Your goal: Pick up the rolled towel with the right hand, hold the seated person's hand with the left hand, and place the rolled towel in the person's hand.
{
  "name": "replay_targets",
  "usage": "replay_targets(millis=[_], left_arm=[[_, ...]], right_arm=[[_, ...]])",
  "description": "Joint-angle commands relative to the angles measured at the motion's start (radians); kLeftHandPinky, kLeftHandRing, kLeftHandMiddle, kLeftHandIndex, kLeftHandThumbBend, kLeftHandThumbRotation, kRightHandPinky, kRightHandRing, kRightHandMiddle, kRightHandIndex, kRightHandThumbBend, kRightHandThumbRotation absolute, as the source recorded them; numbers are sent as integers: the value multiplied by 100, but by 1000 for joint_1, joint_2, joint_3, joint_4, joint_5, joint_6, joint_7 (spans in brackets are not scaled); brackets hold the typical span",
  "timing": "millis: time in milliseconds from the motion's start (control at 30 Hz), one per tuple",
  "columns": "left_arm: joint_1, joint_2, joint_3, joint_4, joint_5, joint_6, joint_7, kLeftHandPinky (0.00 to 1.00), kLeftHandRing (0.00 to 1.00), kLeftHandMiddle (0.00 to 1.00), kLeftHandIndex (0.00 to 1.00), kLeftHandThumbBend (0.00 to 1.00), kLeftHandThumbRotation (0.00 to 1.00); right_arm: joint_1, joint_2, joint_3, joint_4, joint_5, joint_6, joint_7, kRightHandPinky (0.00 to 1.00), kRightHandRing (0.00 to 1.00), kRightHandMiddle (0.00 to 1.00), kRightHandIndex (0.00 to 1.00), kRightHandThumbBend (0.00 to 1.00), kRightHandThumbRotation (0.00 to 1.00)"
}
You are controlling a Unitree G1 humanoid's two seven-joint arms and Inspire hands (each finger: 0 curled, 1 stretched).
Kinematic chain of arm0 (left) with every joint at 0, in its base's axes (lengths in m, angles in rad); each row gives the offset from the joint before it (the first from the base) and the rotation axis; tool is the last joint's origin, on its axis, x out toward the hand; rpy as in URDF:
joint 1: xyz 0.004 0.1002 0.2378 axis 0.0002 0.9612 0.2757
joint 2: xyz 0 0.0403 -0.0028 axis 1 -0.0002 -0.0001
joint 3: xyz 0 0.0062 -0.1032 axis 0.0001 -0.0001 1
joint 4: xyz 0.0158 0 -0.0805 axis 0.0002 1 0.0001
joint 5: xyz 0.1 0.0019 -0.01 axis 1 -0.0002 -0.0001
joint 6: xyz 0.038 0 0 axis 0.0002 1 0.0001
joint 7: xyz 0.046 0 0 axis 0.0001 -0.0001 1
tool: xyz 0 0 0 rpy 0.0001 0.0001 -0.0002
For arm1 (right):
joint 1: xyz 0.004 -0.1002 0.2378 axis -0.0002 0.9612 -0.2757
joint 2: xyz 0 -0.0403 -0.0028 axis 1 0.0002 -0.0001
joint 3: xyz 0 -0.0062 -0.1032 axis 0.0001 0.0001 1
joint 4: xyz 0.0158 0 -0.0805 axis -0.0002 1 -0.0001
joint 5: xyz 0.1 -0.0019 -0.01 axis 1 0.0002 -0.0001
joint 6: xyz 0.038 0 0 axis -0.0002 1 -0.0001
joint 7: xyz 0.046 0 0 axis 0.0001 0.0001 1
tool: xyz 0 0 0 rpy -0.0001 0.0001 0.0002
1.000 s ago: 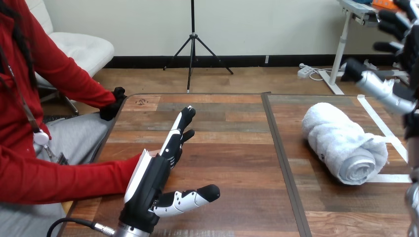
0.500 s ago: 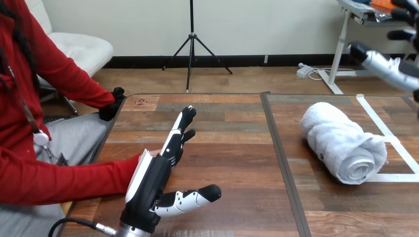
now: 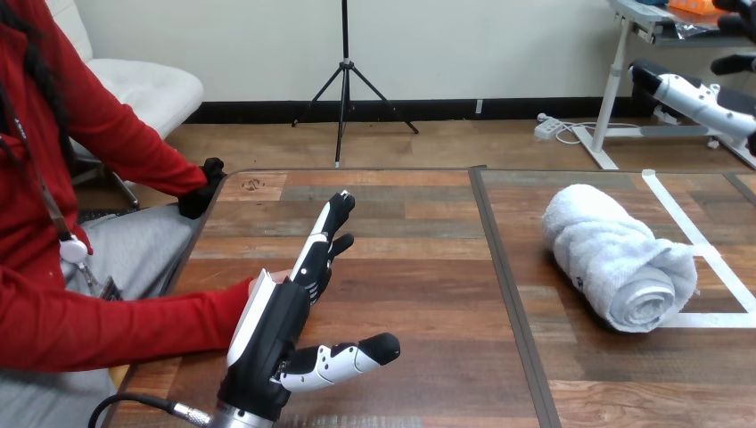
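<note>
Sleeve (image 3: 116, 325): crosses the table's left edge, ending just behind my left hand (image 3: 272, 330).
Left hand: on edge, fingers straight, thumb spread, grasping nothing.
Table (image 3: 419, 267): bare middle.
Towel (image 3: 620, 259): rolled, near the right edge.
Right hand (image 3: 704, 94): raised, well apart from towel, released.

3 o'clock: rolled towel (image 3: 620, 259), rough white cloth. 7 o'clock: left hand (image 3: 272, 332), glossy plastic shells. Beneath: table (image 3: 419, 294), matt grained wood.
</note>
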Motion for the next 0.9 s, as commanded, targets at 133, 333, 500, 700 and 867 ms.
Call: replay_targets(millis=[133,333,500,700,867], left_arm=[[-39,-3,12,-29,-3,-18,11,93,100,100,100,100,60],[-38,-2,14,-31,7,-21,18,93,100,100,100,100,60],[-37,-2,13,-30,5,-23,16,93,100,100,100,100,60],[-36,0,11,-29,2,-26,13,93,100,100,100,100,60],[-33,0,9,-31,-3,-26,8,93,100,100,100,100,60]], right_arm=[[-180,-56,82,110,-65,109,28,70,87,90,94,100,58],[-263,-66,120,215,-99,155,37,68,82,89,93,100,57],[-335,-69,156,316,-126,185,41,67,81,89,93,100,57],[-418,-63,193,443,-149,202,37,48,61,72,92,100,57],[-481,-61,234,544,-173,216,38,28,36,46,93,100,59]])
